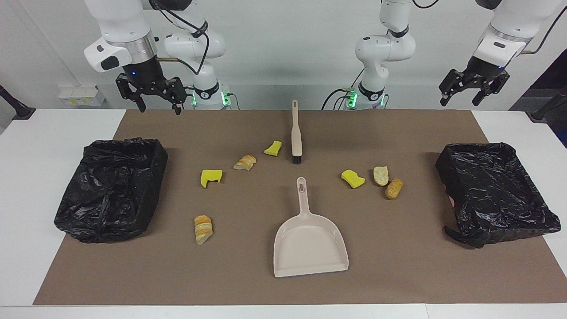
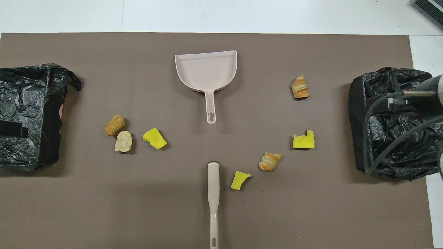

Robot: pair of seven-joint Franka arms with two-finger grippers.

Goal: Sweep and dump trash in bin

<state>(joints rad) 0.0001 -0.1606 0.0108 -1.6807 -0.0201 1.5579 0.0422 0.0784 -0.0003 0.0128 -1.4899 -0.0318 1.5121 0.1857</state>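
Note:
Several bits of trash lie on the brown mat: yellow sponge pieces (image 1: 273,148) (image 1: 211,177) (image 1: 353,178) and bread chunks (image 1: 245,162) (image 1: 203,229) (image 1: 381,175) (image 1: 394,188). A beige brush (image 1: 296,133) (image 2: 213,197) lies mid-mat, with its black bristles toward the beige dustpan (image 1: 310,241) (image 2: 206,71). One bin (image 1: 110,190) (image 2: 391,124) lined with a black bag stands at the right arm's end. Another bin (image 1: 496,190) (image 2: 27,114) stands at the left arm's end. My right gripper (image 1: 159,108) hangs open and empty over the mat's edge. My left gripper (image 1: 460,102) hangs open and empty over the left bin.
The mat (image 1: 398,266) covers most of a white table (image 1: 35,146). A small white box (image 1: 82,95) sits at the table's edge close to the right arm. Cables from the right arm (image 2: 398,100) pass over the bin at that end in the overhead view.

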